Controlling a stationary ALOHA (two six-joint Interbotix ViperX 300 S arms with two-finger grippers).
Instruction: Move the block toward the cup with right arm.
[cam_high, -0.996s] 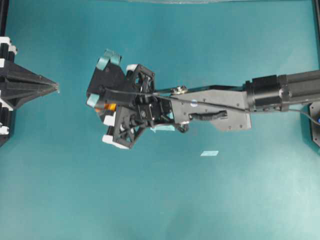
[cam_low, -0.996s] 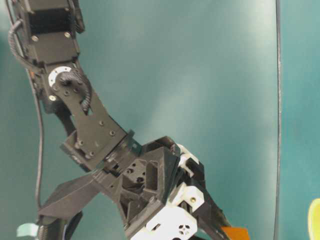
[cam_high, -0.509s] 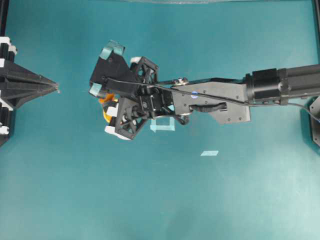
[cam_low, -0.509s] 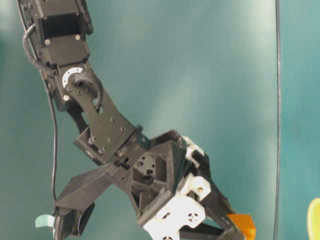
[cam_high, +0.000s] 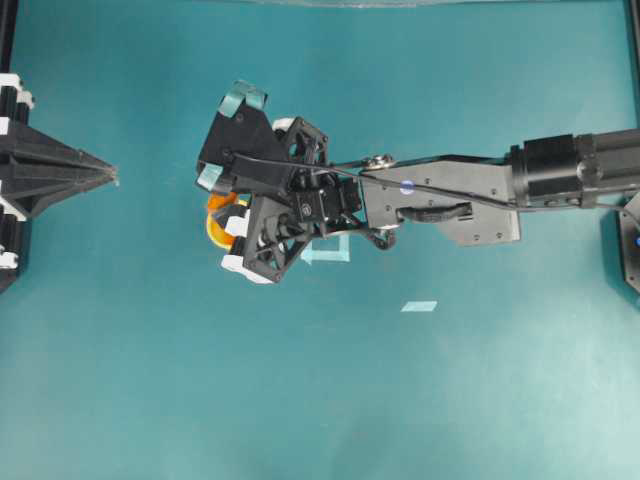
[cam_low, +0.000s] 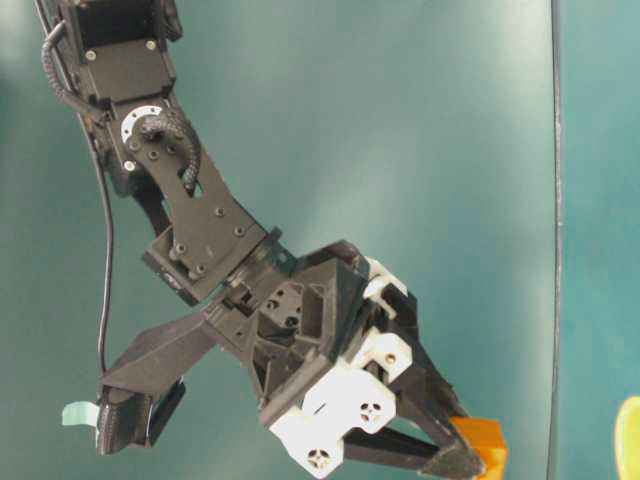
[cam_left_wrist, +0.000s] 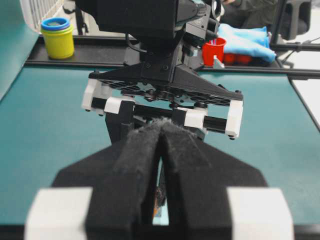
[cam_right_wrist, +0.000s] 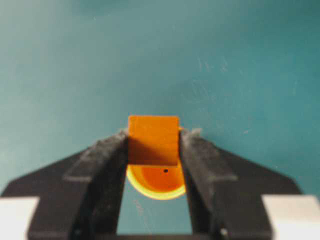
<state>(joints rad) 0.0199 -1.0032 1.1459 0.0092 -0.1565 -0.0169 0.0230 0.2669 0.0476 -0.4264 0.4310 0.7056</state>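
The right gripper (cam_right_wrist: 154, 150) holds the block (cam_right_wrist: 153, 140) between its two foam pads (cam_right_wrist: 107, 150), gripped on two opposite flat sides, lifted above the table (cam_high: 450, 400) and directly over the cup (cam_right_wrist: 156, 186). The cube looks stiff and light — probably plastic or wood — so a moderate squeeze on the flat faces should be enough. Its faces seem smooth, so it may slip if the grip loosens. The left gripper (cam_left_wrist: 161, 150) rests apart, its jaws pressed together on nothing.
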